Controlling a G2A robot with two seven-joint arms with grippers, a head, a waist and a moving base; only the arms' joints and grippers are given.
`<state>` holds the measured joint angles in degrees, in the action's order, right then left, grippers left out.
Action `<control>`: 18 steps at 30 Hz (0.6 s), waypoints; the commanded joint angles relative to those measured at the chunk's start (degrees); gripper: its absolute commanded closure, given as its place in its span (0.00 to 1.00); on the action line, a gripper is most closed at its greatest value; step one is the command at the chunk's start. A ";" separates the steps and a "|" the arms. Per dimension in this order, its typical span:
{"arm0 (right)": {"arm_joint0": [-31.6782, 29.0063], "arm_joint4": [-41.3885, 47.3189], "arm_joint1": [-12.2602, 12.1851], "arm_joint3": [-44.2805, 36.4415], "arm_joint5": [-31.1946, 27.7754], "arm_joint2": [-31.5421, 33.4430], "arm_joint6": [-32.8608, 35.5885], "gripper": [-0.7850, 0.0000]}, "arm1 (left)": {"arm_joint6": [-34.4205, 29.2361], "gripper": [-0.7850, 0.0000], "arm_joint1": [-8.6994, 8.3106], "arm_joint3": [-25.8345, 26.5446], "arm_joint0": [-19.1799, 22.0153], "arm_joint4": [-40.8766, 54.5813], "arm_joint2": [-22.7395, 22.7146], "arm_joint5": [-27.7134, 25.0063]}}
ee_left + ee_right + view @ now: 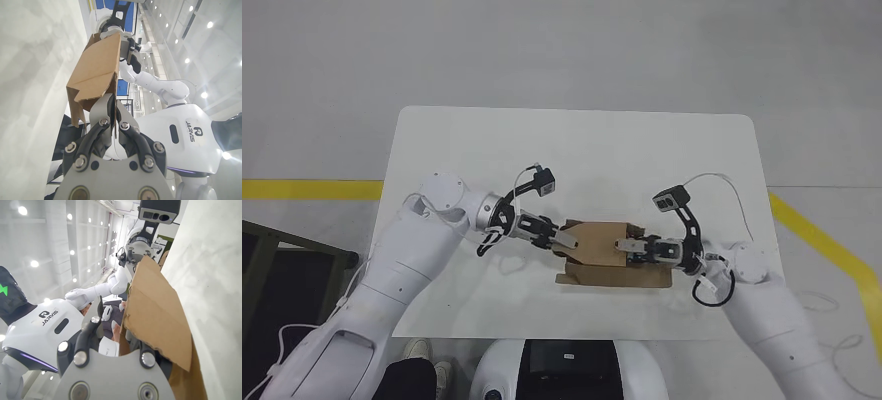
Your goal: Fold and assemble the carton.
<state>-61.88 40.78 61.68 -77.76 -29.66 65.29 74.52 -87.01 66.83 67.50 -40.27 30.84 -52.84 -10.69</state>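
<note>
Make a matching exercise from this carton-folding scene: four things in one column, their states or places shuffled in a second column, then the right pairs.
Things:
1. brown cardboard carton
2. left gripper
3. right gripper
4. yellow tape stripe

States or places:
A. open, at one end of the carton
B. on the grey floor, beside the white rectangular table
C. shut on a flap edge
D. over the table, between both grippers

Pairs: 1-D; 2-C; 3-A; 4-B.
</note>
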 commanded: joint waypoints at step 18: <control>0.35 -7.07 -0.17 -2.24 2.55 -0.09 -2.01 1.00 | 0.03 1.00 0.26 -0.04 0.56 0.05 0.57 -0.25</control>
<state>-61.53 33.88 61.51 -79.94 -27.20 65.23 72.51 -86.99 67.08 67.50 -39.71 30.92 -52.29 -10.97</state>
